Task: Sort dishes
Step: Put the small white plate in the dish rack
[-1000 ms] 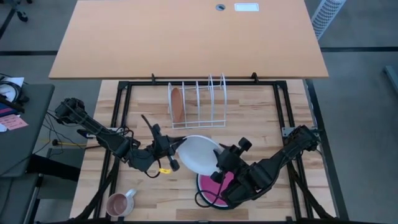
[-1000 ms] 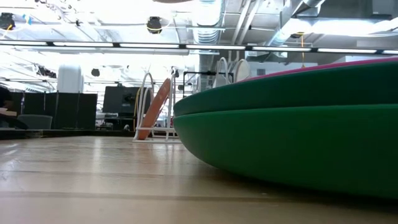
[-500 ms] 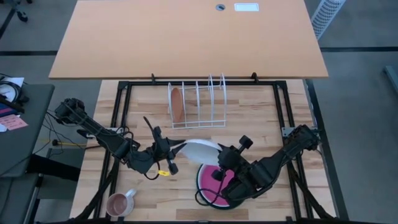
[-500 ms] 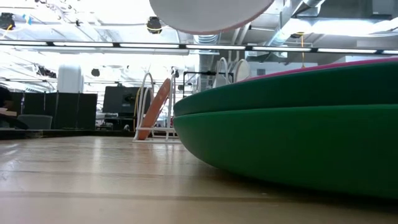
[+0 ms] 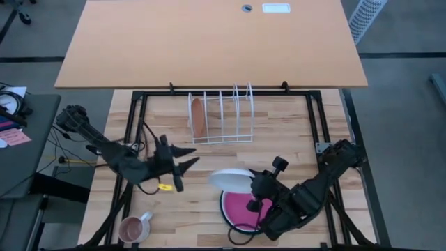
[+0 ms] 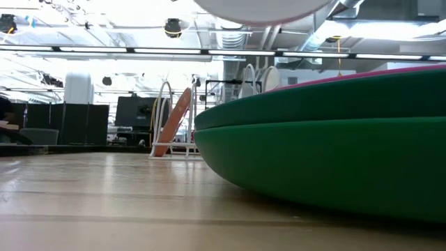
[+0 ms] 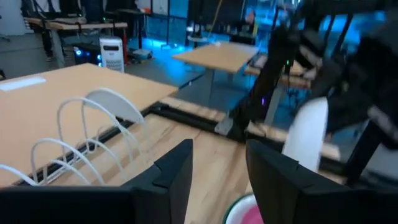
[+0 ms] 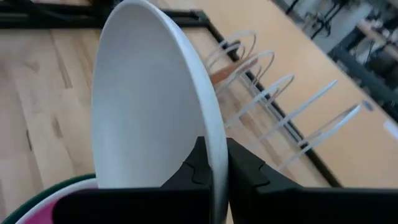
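Two dark jointed arms, black cables, yellow tag on left arm (image 5: 165,187)

A plain white round plate (image 5: 231,179) sits above a magenta pink round plate (image 5: 242,207) stacked on a dark green round plate (image 6: 327,146). An orange-brown round plate (image 5: 198,117) stands in a white wire rack (image 5: 230,111). A small pink mug (image 5: 132,227) rests on the pale, grained wooden table (image 5: 279,125); both arms are dark.

Place: I take it for an open lab or office hall.
Ceiling: bare ducts (image 6: 230,17), strip lights.
Room behind: dark monitors (image 6: 132,111), more desks (image 7: 227,55).
Floor: grey concrete.
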`<act>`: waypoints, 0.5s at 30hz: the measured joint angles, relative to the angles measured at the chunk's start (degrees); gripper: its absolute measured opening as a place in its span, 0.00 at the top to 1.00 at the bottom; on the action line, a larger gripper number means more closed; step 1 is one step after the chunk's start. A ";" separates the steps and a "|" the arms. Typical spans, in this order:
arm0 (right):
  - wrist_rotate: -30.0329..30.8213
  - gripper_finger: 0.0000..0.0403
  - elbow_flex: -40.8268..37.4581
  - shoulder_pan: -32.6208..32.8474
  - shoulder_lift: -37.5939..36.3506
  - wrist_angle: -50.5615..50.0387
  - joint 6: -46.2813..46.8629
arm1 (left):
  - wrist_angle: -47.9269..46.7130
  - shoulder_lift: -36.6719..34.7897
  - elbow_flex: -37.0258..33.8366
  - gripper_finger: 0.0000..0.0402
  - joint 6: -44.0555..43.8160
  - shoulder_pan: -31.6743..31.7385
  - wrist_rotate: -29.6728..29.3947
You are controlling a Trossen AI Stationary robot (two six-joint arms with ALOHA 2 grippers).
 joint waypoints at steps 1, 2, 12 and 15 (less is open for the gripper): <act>0.56 0.95 0.00 0.32 -0.33 0.00 -1.09 | 0.14 -0.91 0.31 0.64 0.03 0.02 -0.08; 1.26 0.95 0.00 0.57 -0.63 -0.01 -1.97 | 0.42 -1.78 0.95 0.64 0.03 0.02 -0.06; 15.16 0.95 0.00 2.64 -6.19 0.04 -10.42 | 1.91 -1.23 7.46 0.64 3.15 0.02 0.05; 19.61 0.95 0.00 2.54 -8.92 0.05 -12.25 | 1.86 1.00 9.13 0.64 4.69 0.02 0.17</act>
